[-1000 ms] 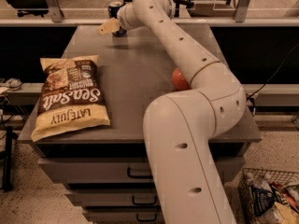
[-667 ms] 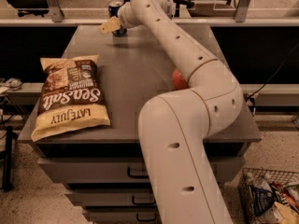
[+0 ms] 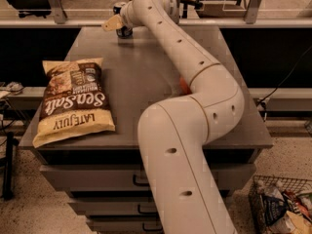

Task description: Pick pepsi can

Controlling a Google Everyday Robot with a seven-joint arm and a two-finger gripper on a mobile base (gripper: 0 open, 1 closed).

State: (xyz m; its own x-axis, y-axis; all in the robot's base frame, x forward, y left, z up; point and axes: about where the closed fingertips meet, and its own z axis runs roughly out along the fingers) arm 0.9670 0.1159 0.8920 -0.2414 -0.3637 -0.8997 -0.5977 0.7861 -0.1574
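Tabletop [image 3: 146, 67]: grey and flat, on a cabinet of drawers [image 3: 97, 177]; I see it from the near edge, looking toward the far edge.
Arm [image 3: 195, 130]: white, rising from the bottom of my view in front of the cabinet, bending at an elbow over the right half of the tabletop, then reaching up and left to the far edge.
Chip bag [image 3: 73, 101]: lying flat on the left side of the tabletop, its print upside down to me, well apart from the tool.
Wire basket [image 3: 254, 199]: on the floor at the lower right, holding packaged items I cannot identify.
Tool [image 3: 116, 23]: at the far edge, left of centre, right at the pepsi can; a tan tip points left.
Tool state: I cannot tell.
Pepsi can [image 3: 125, 31]: dark, upright at the far edge, partly hidden behind the tool.
Orange-red object [image 3: 183, 85]: just a sliver showing beside the arm's elbow, mostly covered.
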